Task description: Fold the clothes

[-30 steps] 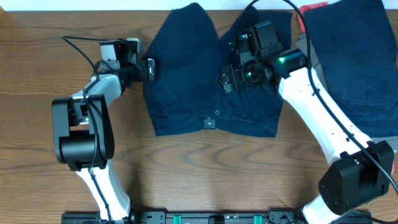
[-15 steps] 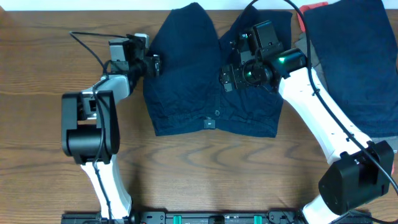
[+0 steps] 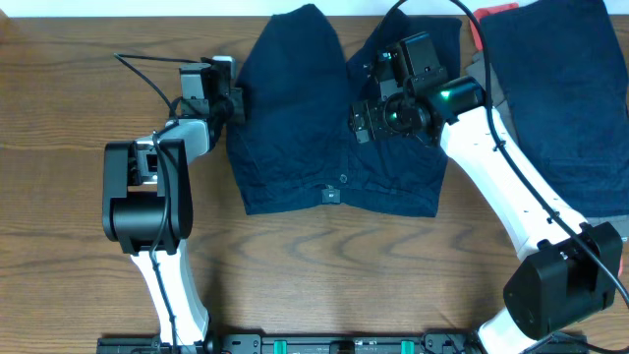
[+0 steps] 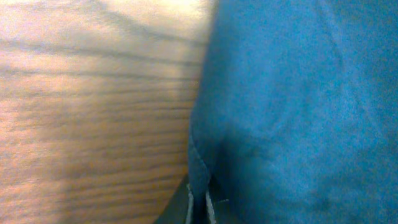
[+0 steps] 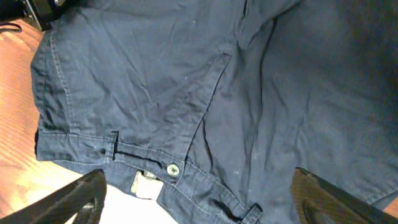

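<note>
Overhead, the wooden worktop (image 3: 59, 197) carries the navy shorts (image 3: 295, 128) flat at the middle of its far edge, waistband toward the near edge. The likely step is folding the left side across. The left gripper (image 3: 232, 102), at that side hem, should catch both layers. The right gripper (image 3: 362, 123), fingers spread wide above the cloth, could pin the centre line above the waist button (image 5: 173, 168). The left wrist view shows the cloth's edge at the fingertips, and the left fingers are closed. The stacked garments (image 3: 550, 98) at the far right corner are cut off.

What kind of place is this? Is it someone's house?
Most likely a robot workshop or lab, not a home. A left arm and a right arm stand at a wooden table, with navy shorts spread out and more clothes lying beside them.
</note>
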Action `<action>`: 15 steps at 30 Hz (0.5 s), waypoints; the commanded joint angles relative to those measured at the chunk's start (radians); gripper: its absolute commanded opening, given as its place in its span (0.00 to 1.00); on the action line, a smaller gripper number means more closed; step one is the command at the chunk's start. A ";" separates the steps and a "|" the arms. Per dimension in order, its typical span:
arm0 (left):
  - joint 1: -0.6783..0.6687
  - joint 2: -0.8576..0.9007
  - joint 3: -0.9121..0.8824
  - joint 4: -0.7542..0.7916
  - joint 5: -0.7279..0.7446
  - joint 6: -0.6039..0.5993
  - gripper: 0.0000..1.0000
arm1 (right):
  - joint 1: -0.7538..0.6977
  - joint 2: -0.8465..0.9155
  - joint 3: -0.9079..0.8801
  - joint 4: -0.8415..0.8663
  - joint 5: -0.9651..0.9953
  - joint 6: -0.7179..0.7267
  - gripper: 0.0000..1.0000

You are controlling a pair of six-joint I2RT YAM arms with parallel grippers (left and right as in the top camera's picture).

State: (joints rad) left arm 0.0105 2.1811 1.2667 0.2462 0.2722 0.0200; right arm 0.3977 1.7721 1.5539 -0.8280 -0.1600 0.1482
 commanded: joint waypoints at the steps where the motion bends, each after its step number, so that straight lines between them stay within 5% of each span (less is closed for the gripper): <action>1: 0.015 -0.019 0.009 -0.044 -0.145 -0.115 0.06 | -0.004 0.003 0.003 0.005 0.007 -0.007 0.88; 9: 0.100 -0.211 0.009 -0.369 -0.343 -0.138 0.06 | -0.004 0.024 0.002 0.013 0.029 -0.006 0.84; 15: 0.172 -0.395 0.009 -0.800 -0.364 -0.182 0.06 | -0.004 0.068 0.002 0.027 0.029 0.028 0.82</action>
State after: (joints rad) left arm 0.1612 1.8545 1.2705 -0.4591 -0.0349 -0.1173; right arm 0.3977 1.8046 1.5539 -0.8024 -0.1410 0.1528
